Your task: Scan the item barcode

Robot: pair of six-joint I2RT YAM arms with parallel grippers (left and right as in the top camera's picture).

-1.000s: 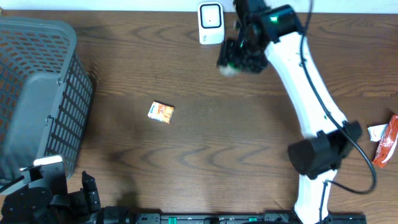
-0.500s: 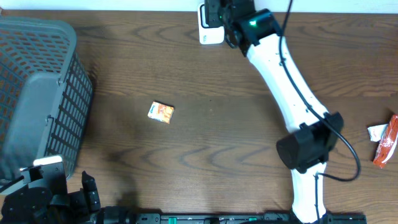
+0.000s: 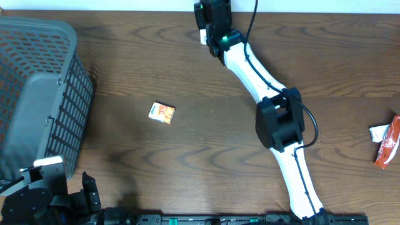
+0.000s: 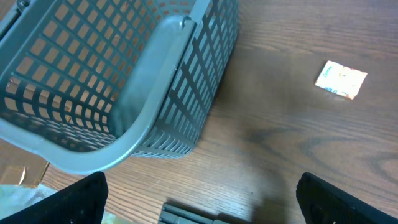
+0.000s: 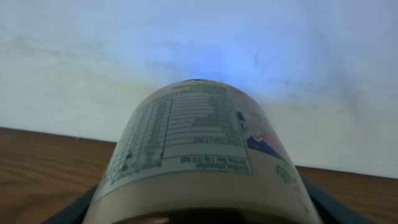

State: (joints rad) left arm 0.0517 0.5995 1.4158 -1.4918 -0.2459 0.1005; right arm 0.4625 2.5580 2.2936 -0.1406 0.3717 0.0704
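Note:
A cream-coloured container (image 5: pixel 193 149) with a printed nutrition label fills the right wrist view, and my right gripper (image 5: pixel 199 214) is shut on it, a dark finger (image 5: pixel 71 208) showing at each side. Overhead, that gripper (image 3: pixel 212 15) reaches to the table's far edge over the white scanner (image 3: pixel 202 35), of which only a sliver shows; the container itself is hidden there. No barcode is visible on the side facing the wrist camera. My left gripper (image 4: pixel 202 202) hangs open and empty at the near left, high over the table.
A grey mesh basket (image 3: pixel 37 94) stands at the left, close to the left gripper (image 4: pixel 155 124). A small orange-and-white packet (image 3: pixel 162 112) lies mid-table. A red packet (image 3: pixel 387 140) lies at the right edge. A pale wall rises behind the table.
The right arm has swung left and toward the back edge with the container, ending over the scanner. The left arm has stayed still.

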